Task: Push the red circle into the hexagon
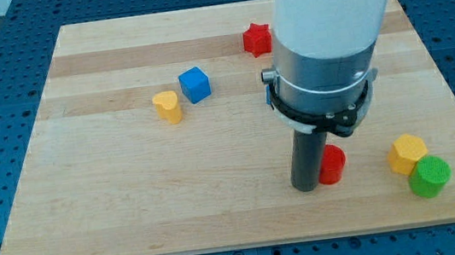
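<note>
Now, scanning across the worktop (115, 200) with the red circle (332, 164) as our marker: far off to its upper left sit the yellow heart-like block (168, 106) and blue cube (194, 85). My tip (306, 186), a bare rod tool holding nothing, touches the circle's left side. Above it, the red star (257, 39). Right of the circle, apart, the yellow hexagon (407, 153), with the green cylinder (429, 177) against it.

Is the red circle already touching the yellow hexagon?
No. The red circle sits beside my tip, with bare board between it and the yellow hexagon farther toward the view's right.
</note>
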